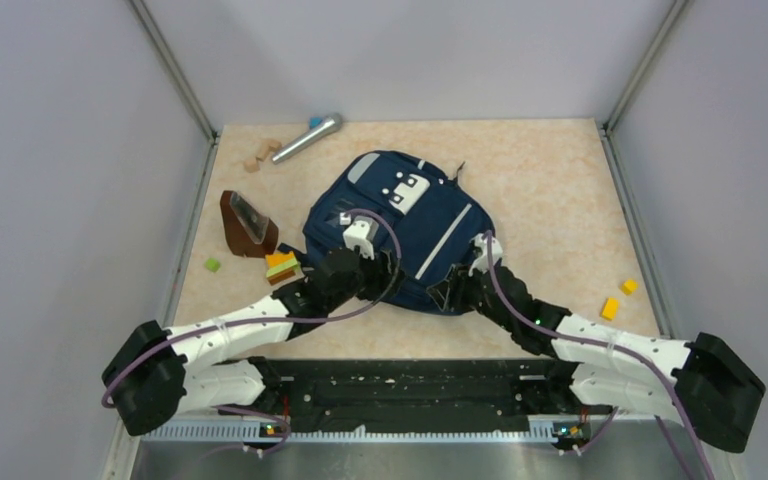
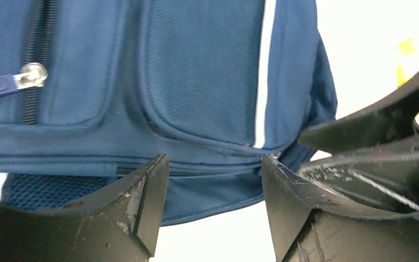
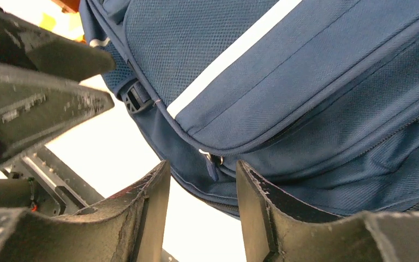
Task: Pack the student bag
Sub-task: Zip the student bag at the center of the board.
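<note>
The student bag (image 1: 400,225) lies flat in the middle of the table (image 1: 550,180), front side up and its top end pointing toward the far wall. A white patch (image 1: 407,190) sits on the front pocket; there are dark marks on it, but they are too small to read. A light grey stripe (image 1: 447,240) runs down the panel beside it.

Both arms reach in to the bag's near edge. The left gripper (image 1: 360,268) is at the near-left corner. From its wrist camera the left gripper (image 2: 213,164) has its jaws well apart, with blue fabric and a seam showing through the gap and nothing pinched. A silver zip pull (image 2: 33,75) hangs on a closed zip farther up the bag.

The right gripper (image 1: 457,288) is at the near-right corner. Its own view shows the right gripper (image 3: 203,169) with the jaws apart too. A small zip tab (image 3: 211,162) dangles in the gap just past the tips; I cannot tell if it touches either one. A dark buckle (image 3: 136,98) sits at the bag's edge nearby.

Around the bag:
- a silver microphone (image 1: 308,137) and pale wooden blocks (image 1: 260,157) at the far left
- a brown wedge (image 1: 248,222) to the left
- a stack of coloured blocks (image 1: 281,266) just beside the bag
- a green cube (image 1: 212,264)
- two yellow blocks (image 1: 620,297) close together on the right
</note>
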Robot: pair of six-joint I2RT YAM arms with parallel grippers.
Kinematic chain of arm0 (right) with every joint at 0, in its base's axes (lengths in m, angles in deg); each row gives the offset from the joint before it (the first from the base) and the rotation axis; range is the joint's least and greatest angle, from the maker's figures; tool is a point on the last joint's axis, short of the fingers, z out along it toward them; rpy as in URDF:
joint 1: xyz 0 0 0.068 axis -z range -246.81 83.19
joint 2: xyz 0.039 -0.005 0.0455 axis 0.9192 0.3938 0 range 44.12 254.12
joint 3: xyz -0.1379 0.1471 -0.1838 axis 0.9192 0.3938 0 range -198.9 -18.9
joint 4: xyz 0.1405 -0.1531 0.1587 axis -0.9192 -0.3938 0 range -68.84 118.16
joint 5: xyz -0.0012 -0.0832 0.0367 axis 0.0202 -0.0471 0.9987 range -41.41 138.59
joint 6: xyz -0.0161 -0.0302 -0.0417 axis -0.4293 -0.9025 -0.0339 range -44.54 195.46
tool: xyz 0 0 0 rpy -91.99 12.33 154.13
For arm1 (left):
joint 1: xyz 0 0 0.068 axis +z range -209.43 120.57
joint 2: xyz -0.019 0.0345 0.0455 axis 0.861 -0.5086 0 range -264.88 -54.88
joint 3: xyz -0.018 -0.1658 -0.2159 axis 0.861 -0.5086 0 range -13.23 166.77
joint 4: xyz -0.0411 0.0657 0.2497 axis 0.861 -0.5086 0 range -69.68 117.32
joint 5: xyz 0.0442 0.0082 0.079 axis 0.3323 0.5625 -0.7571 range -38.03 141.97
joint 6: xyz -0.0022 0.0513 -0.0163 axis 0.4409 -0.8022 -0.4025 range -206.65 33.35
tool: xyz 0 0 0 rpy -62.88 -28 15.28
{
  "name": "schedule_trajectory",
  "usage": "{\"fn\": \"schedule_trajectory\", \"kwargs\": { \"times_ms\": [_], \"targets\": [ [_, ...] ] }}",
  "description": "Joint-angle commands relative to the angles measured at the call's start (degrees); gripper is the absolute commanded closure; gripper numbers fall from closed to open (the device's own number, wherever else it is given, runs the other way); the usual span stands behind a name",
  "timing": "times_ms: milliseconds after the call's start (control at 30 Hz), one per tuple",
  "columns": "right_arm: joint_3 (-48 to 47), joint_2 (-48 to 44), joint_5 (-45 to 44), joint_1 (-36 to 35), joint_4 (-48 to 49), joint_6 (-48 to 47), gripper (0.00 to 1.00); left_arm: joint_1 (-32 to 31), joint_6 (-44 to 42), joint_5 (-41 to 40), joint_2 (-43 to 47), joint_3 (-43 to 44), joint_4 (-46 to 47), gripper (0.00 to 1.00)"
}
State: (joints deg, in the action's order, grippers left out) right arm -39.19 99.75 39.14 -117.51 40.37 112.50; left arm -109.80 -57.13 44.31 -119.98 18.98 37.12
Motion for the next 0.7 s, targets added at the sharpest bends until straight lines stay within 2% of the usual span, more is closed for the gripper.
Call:
{"fn": "schedule_trajectory", "kwargs": {
  "times_ms": [0, 200, 367, 667],
  "targets": [
    [-1.75, 1.82, -6.08, -3.74, 1.23, -0.64, 0.55, 2.45, 5.17, -1.87, 1.9, -0.78, 1.67, 0.32],
    [-3.95, 8.02, -6.82, -5.09, 1.86, 0.38, 0.57, 5.1, 11.07, 0.24, 1.23, -2.82, 8.12, 0.32],
    [-4.53, 10.85, -6.43, -5.35, 3.83, 0.51, 0.65, 5.72, 13.5, 0.94, 0.75, -4.08, 11.99, 0.32],
    [-9.48, 15.67, -10.91, -5.55, -0.53, -2.24, 0.62, 7.65, 15.98, 3.08, -5.03, -3.47, 16.46, 0.32]
  ]
}}
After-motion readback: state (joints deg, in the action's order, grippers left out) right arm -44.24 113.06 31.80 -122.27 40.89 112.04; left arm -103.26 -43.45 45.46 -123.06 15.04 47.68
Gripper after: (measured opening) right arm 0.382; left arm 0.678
